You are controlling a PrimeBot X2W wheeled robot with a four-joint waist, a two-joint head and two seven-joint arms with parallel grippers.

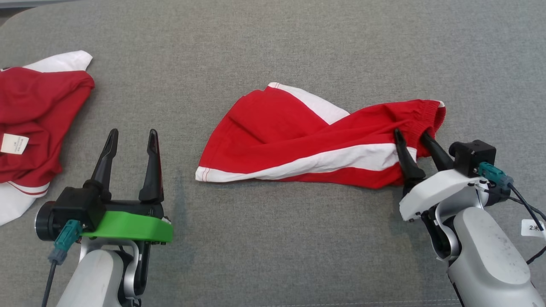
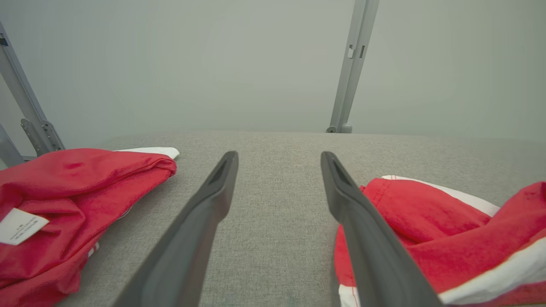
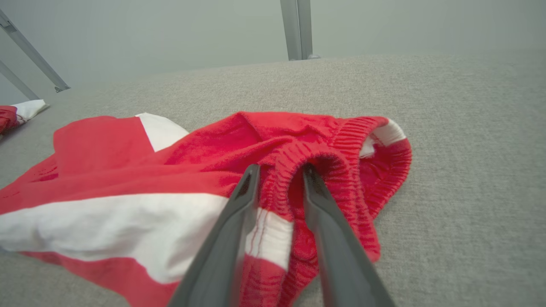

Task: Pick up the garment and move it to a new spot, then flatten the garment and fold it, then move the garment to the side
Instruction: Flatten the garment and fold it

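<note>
The garment (image 1: 298, 140), red shorts with white side stripes, lies crumpled in the middle of the grey padded surface (image 1: 273, 238). Its ribbed waistband points right. My right gripper (image 1: 411, 134) is at that waistband, jaws partly apart. In the right wrist view the right gripper (image 3: 281, 170) has a bunched fold of the garment (image 3: 128, 170) loose between its fingers. My left gripper (image 1: 133, 133) hovers open and holds nothing, left of the shorts' hem. In the left wrist view the left gripper (image 2: 279, 157) has bare surface between its fingers and the garment (image 2: 426, 230) to its right.
A second red and white piece of clothing (image 1: 34, 115) with a white label lies heaped at the left edge, also seen as the heap (image 2: 76, 192) in the left wrist view. Grey metal posts (image 2: 352, 64) stand beyond the far edge. Bare grey surface lies around the shorts.
</note>
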